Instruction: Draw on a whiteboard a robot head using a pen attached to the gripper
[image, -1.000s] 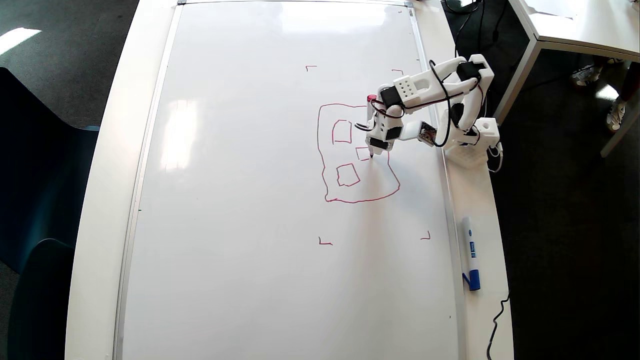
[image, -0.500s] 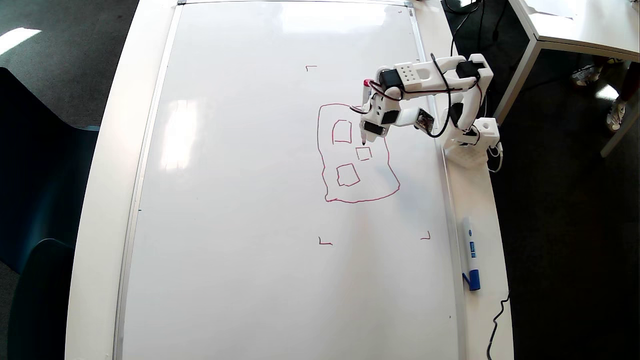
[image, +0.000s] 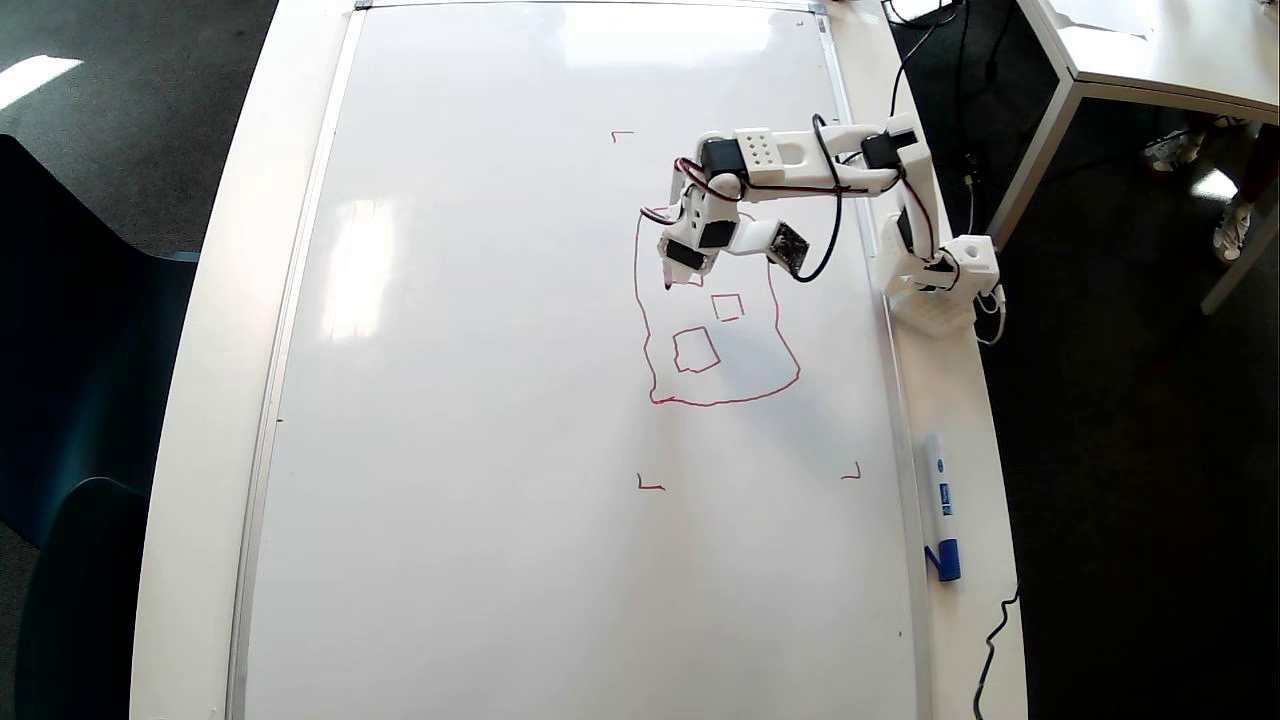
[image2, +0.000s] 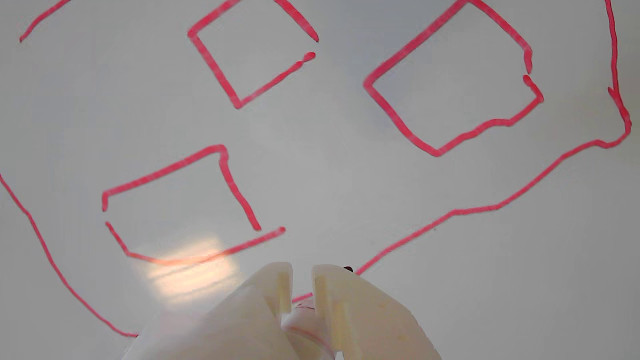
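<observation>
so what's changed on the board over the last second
In the overhead view the gripper with the pen swung left across the whiteboard, from the small middle square to the drawing's left edge, now covering the upper square. The arm stretched out to reach. No new lines are visible on the robot head. The blue-capped marker stayed put.

We saw a white printed arm (image: 800, 155) with black servos, looping black cables, a perforated plate, and cream fingers (image2: 345, 310).
</observation>
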